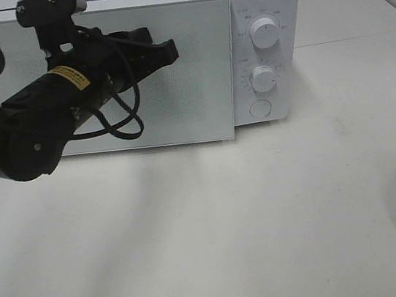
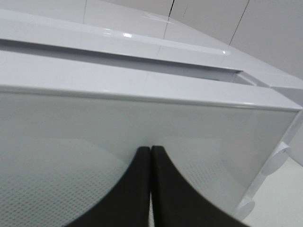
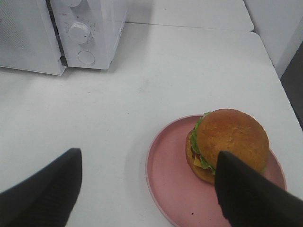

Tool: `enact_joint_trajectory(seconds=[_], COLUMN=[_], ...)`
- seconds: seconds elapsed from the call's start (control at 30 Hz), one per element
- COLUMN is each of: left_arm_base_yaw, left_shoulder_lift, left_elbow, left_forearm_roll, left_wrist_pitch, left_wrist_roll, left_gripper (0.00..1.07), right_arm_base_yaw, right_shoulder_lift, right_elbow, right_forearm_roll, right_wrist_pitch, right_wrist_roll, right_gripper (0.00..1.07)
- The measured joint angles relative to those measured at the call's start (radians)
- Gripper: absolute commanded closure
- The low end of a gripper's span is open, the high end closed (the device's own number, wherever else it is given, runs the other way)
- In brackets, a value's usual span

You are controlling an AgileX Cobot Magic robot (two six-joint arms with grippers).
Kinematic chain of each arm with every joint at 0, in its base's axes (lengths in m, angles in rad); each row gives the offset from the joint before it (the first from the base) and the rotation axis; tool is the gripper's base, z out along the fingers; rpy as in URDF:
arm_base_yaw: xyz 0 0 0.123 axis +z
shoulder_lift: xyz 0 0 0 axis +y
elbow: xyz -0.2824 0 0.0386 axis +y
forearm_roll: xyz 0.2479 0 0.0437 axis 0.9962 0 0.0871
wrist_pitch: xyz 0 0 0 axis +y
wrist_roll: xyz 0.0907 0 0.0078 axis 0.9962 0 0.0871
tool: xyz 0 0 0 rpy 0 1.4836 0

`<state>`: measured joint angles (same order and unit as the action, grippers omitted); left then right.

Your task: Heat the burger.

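Left gripper [image 1: 167, 50], jaws closed and empty, at microwave door [image 1: 176, 100]; right gripper [image 3: 147, 189] wide open above burger [image 3: 229, 142] on pink plate [image 3: 170, 189]; door should be pushed fully shut next.

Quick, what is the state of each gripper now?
Left gripper: jaws shut, holding nothing, at the microwave door.
Right gripper: jaws open, empty.

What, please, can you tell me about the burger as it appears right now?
The burger has a glossy golden-brown domed bun, a green lettuce frill, and yellow and red layers showing at its side. It looks whole and lies tipped over on the far part of a round pink plate, which rests on the white table. Nothing else touches it; the open right hand hangs above.
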<state>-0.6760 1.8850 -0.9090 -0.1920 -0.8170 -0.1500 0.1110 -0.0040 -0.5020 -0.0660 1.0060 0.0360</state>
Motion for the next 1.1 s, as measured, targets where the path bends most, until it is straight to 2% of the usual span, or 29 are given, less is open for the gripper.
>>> enact_joint_trajectory(seconds=[0.27,0.33,0.43,0.5,0.63,0.8,0.9,1.03,1.07,1.1], left_arm_base_yaw=[-0.030,-0.031,-0.032,-0.035,-0.040,-0.045,-0.053,-0.071,-0.086,-0.086], left_shoulder_lift=[0.073,0.096,0.104,0.133,0.142,0.135,0.115,0.059,0.029,0.029], left_elbow=[-0.121,-0.162,-0.174,-0.226,-0.244,-0.246,-0.236,-0.181,-0.148,-0.148], left_forearm_roll=[0.010,0.003,0.000,-0.031,-0.028,-0.029,-0.062,-0.089,-0.085,-0.085], left_wrist_pitch=[0.058,0.085,0.092,0.127,0.138,0.169,0.211,0.277,0.338,0.338], left_wrist_roll=[0.009,0.055,0.070,0.114,0.121,0.123,0.128,0.131,0.131,0.131], left_gripper=[1.07,1.07,1.07,1.07,1.07,1.07,1.07,1.07,0.96,0.96], right_arm_base_yaw=[0.000,0.000,0.000,0.000,0.000,0.000,0.000,0.000,0.000,0.000], right_shoulder_lift=[0.000,0.000,0.000,0.000,0.000,0.000,0.000,0.000,0.000,0.000], right_elbow=[0.000,0.000,0.000,0.000,0.000,0.000,0.000,0.000,0.000,0.000], right_forearm_roll=[0.000,0.000,0.000,0.000,0.000,0.000,0.000,0.000,0.000,0.000], right_wrist_pitch=[0.000,0.000,0.000,0.000,0.000,0.000,0.000,0.000,0.000,0.000], right_wrist_roll=[0.000,0.000,0.000,0.000,0.000,0.000,0.000,0.000,0.000,0.000], right_gripper=[0.32,0.32,0.32,0.32,0.32,0.32,0.32,0.32,0.32,0.32])
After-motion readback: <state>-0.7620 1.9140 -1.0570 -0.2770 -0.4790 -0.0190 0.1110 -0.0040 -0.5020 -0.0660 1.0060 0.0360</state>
